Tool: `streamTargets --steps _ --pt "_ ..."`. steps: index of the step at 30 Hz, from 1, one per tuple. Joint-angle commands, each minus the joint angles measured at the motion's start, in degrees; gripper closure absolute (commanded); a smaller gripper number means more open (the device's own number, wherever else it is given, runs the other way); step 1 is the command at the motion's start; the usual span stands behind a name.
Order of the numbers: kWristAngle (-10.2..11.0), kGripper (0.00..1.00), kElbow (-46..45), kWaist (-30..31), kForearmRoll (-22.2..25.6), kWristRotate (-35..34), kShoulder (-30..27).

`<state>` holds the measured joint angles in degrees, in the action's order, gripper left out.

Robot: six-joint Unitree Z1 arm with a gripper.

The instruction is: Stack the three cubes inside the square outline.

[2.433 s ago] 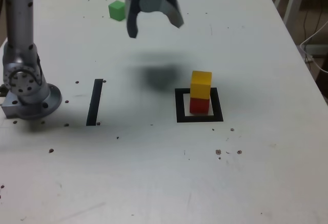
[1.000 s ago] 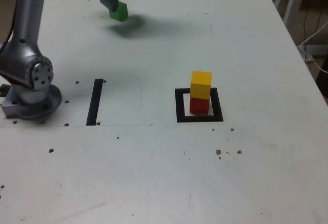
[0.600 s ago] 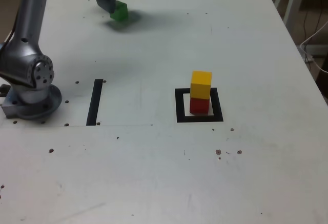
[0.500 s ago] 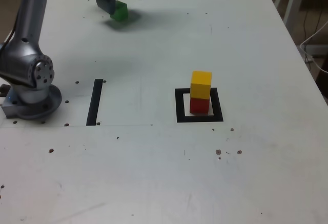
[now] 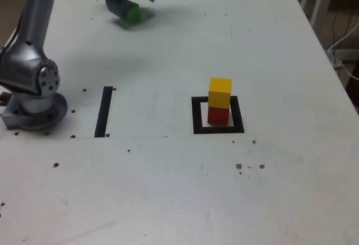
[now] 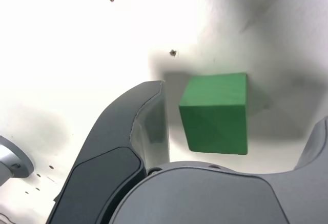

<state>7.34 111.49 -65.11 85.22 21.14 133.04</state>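
Note:
The green cube [image 5: 133, 13] rests on the white table near its far edge, at the exterior view's left. My gripper [image 5: 130, 7] is lowered around it and stands open, one finger on each side. In the wrist view the green cube [image 6: 215, 112] sits between the fingers [image 6: 146, 121] of my gripper [image 6: 241, 106] with a gap on both sides. A yellow cube [image 5: 220, 92] stands on top of a red cube [image 5: 218, 115] inside the square outline [image 5: 197, 116].
A straight black strip [image 5: 104, 111] lies on the table between the arm's base [image 5: 31, 96] and the square outline. Small dark specks dot the table [image 5: 179, 189]. Chair legs and cables show beyond the table's edge at the exterior view's right.
The gripper swung from above the table's middle to the green cube and came down around it. In the last second it sank slightly. The cubes have not moved.

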Motion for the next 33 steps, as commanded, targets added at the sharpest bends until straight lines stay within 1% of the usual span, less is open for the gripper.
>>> streamTargets --steps 1,9,12,14,21,33 --pt "-0.04 0.28 0.62 -0.10 0.55 0.27 0.36" --pt "-0.29 0.63 0.98 -0.09 0.48 1.44 0.38" --pt "-0.67 0.71 1.08 -0.05 0.12 2.23 0.40" --pt "-0.92 0.73 1.08 -0.03 0.00 2.59 0.43" --pt "-1.56 0.73 0.83 -0.02 0.28 3.06 0.47" --pt "-1.63 0.73 0.65 0.23 0.38 3.37 0.39"
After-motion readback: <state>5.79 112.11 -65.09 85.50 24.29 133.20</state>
